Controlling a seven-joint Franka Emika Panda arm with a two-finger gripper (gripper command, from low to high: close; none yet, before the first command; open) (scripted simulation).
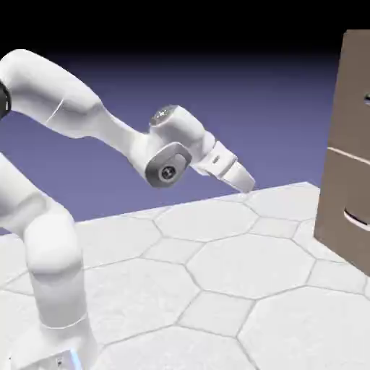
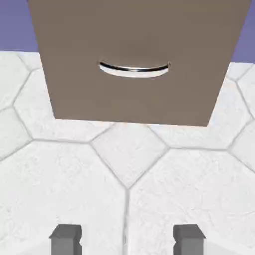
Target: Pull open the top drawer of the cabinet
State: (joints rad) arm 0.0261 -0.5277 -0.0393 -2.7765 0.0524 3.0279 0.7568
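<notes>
Blue-violet backdrop fades to black above a white table (image 1: 217, 282) marked in hexagonal tiles. At three o'clock in the exterior view stands the cabinet (image 1: 350, 166), a tall matte-brown box with its long axis upright, cut off by the picture's right edge. Its front faces toward nine o'clock, toward the arm. A pale seam (image 1: 348, 156) splits that front; the top drawer (image 1: 355, 94) is the panel above it and sits flush, shut. Below the seam, the lower panel carries a curved pale handle (image 1: 355, 219).

From seven o'clock the white arm (image 1: 65, 108) rises, bends and reaches toward three o'clock. Its gripper (image 1: 244, 181) slants down toward four o'clock, in free air, well apart from the cabinet.

In the hand view both grey fingertips (image 2: 65, 239) show at six o'clock, standing apart with bare table between them, holding nothing. At twelve o'clock the cabinet's lower panel fills the top, its handle lying level.
</notes>
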